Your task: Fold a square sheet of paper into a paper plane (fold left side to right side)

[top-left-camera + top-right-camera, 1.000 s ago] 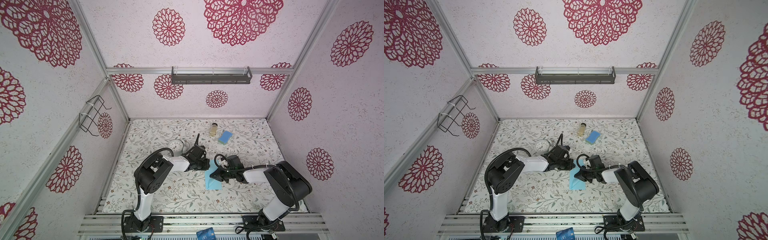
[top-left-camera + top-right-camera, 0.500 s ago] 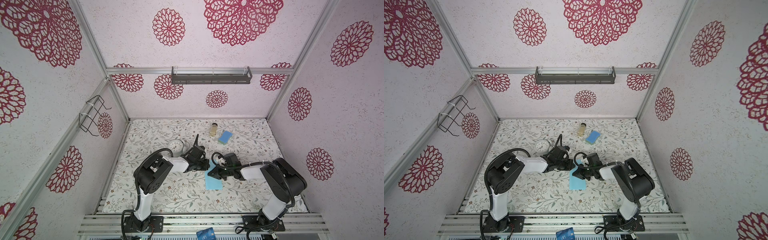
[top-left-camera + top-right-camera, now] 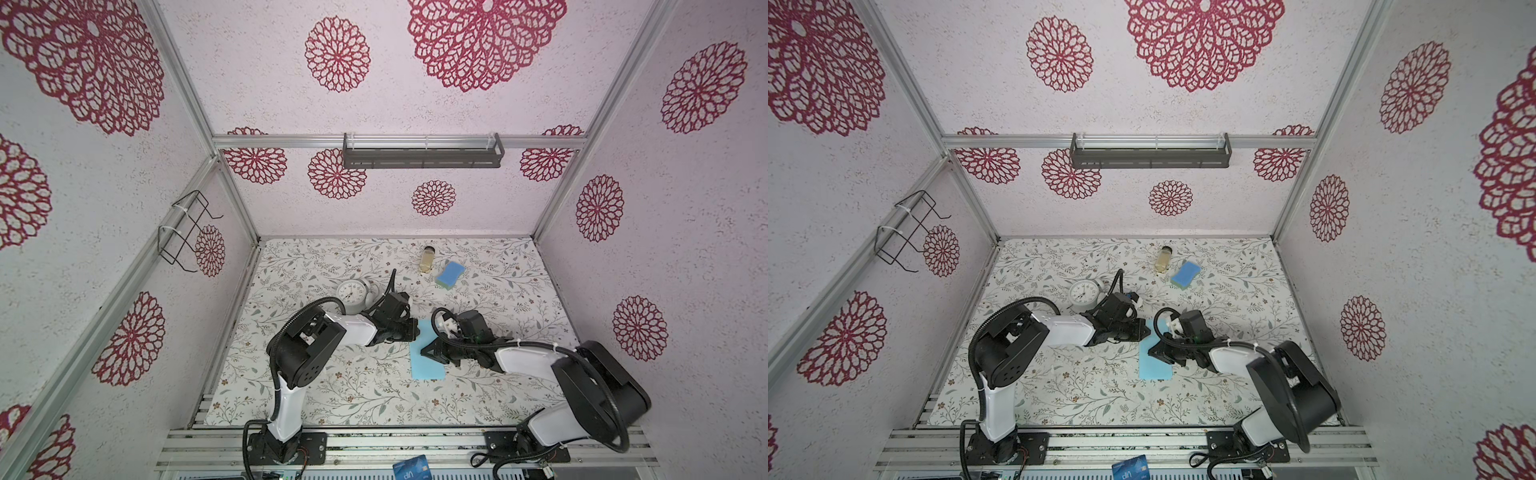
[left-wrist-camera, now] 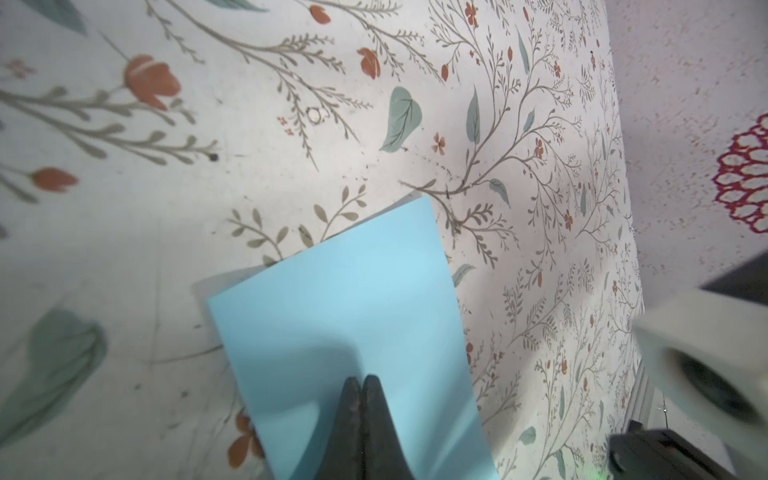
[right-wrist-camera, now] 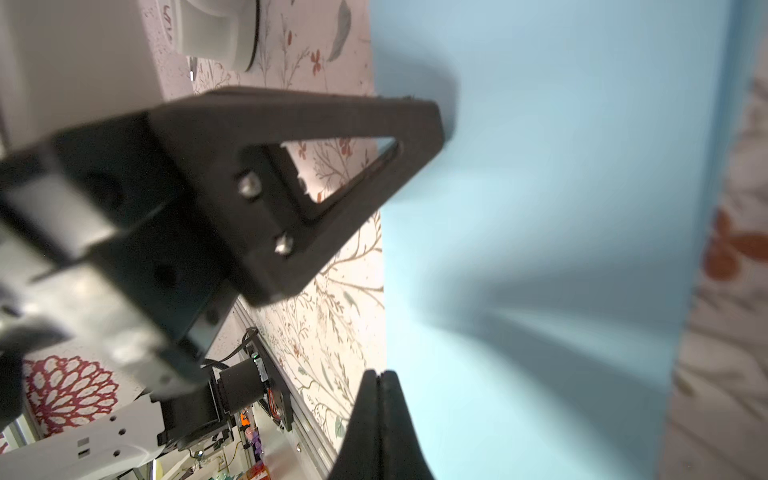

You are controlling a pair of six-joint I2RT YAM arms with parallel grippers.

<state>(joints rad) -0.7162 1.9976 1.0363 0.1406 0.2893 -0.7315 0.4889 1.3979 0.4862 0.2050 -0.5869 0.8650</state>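
Paper (image 3: 428,368) lay on the table (image 3: 332,395) between the arms, doubled into a narrow rectangle. The left gripper (image 4: 360,380) was closed on nothing, its tip down on the sheet near the far end. The right gripper (image 5: 378,376) was likewise closed and empty, its tip at mid-sheet. Risk: a dragging tip could skid the loose paper or rumple the top layer, skewing the crease. The jar (image 3: 428,259) at the back held something yellowish. The shelf (image 3: 422,151) and wire rack (image 3: 187,232) showed nothing inside.
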